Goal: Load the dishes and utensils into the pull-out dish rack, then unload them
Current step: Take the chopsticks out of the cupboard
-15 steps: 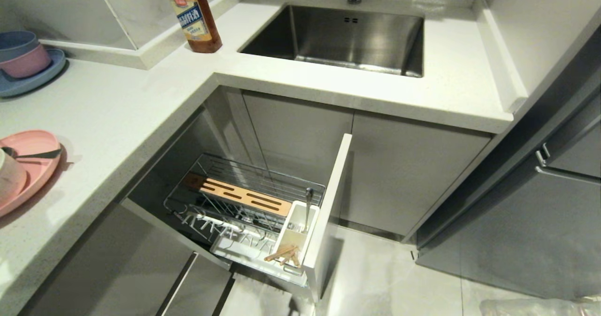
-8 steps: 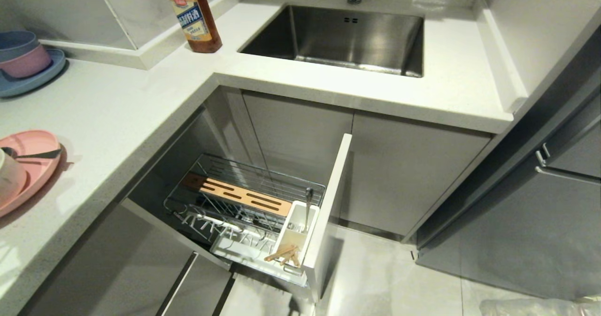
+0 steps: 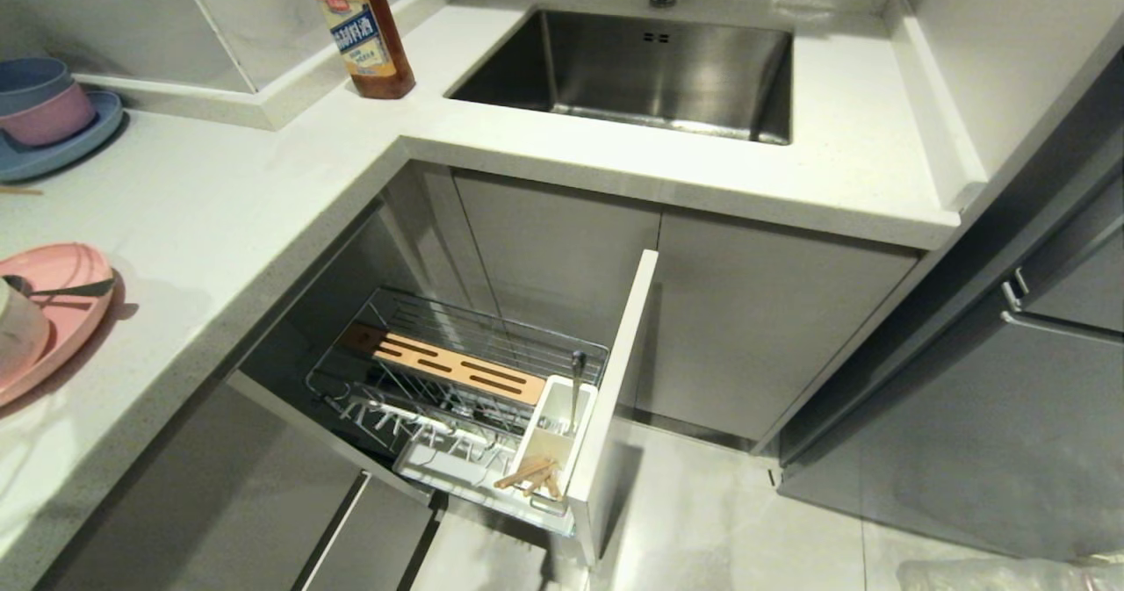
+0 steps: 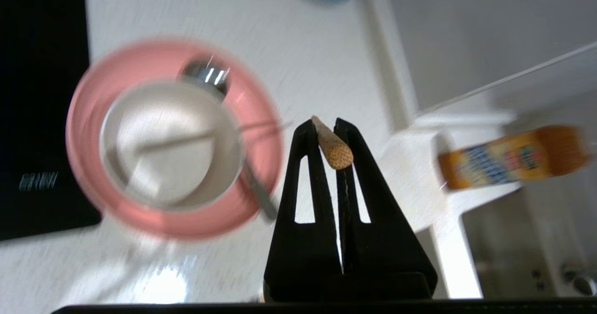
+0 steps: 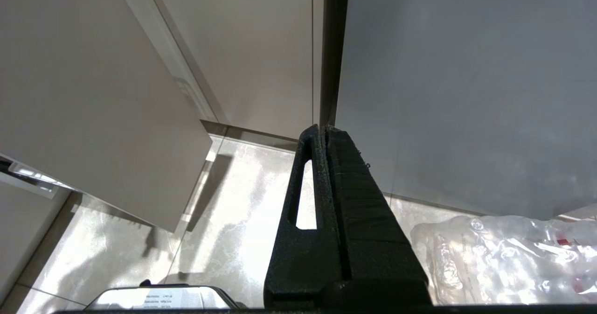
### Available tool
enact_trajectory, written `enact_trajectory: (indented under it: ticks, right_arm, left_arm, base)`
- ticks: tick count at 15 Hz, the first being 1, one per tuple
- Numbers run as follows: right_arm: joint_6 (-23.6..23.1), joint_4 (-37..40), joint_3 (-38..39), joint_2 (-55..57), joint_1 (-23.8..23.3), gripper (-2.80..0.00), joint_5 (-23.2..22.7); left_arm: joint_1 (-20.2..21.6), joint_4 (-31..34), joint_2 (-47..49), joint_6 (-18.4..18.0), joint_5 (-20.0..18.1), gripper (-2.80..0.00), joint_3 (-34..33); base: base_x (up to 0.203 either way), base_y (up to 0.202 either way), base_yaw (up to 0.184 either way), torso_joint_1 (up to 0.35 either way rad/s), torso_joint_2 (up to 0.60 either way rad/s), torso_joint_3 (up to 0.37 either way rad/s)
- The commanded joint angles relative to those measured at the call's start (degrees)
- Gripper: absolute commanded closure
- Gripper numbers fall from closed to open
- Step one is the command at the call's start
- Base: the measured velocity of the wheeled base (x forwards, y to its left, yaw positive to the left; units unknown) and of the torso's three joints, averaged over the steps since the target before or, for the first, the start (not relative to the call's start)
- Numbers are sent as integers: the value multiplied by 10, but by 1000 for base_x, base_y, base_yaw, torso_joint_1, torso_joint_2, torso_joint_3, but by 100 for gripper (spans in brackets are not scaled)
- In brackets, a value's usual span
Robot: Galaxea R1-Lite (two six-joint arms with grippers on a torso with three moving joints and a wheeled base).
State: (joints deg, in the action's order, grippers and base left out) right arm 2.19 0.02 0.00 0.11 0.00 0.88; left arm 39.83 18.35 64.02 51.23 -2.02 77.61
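Grip matters most here. The left gripper (image 4: 326,125) hangs above the tabletop (image 3: 219,205) with its fingers pinching one chopstick (image 4: 336,150) close to its thick end, so most of the stick sticks out beyond the fingertips. A hold that near the end lets the stick swing, so I judge the arm should travel slowly and keep the wrist steady.

The plate (image 4: 177,225) sits on the tabletop just beside the gripper. The bowl (image 4: 168,150) rests on it, and a spoon (image 4: 205,73) lies under the bowl's edge. The long free end must not sweep across them.

The rack (image 3: 421,310) is pulled out below the tabletop edge. Its white cup (image 3: 549,442) stands against the door front. A metal handle stands in the cup's rear part and light-wood sticks lean in its front part. From these views I cannot tell whether the held stick is going to the cup or coming from it.

If it is going in, the stick should be turned near upright over the front part, lowered until the tip is inside, and only then released. If it is coming out, it should be laid flat on bare tabletop beside the plate, with the fingers spreading once it rests.

The right gripper (image 5: 323,128) is parked low by the cabinet fronts, over the floor, with its fingers pressed together and holding nothing.
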Motion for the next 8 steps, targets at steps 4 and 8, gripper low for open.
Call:
enact_trajectory:
  ticks: [4,8]
  right_arm:
    - [0,1,1,0,0,0,0]
    - [0,0,1,0,0,0,0]
  left_arm:
    - [97,115,97,21,-192,0,76]
    - [141,115,103,21,-325,0,73]
  base:
    - [0,0,0,0,0,0]
    - [0,0,0,0,0,0]
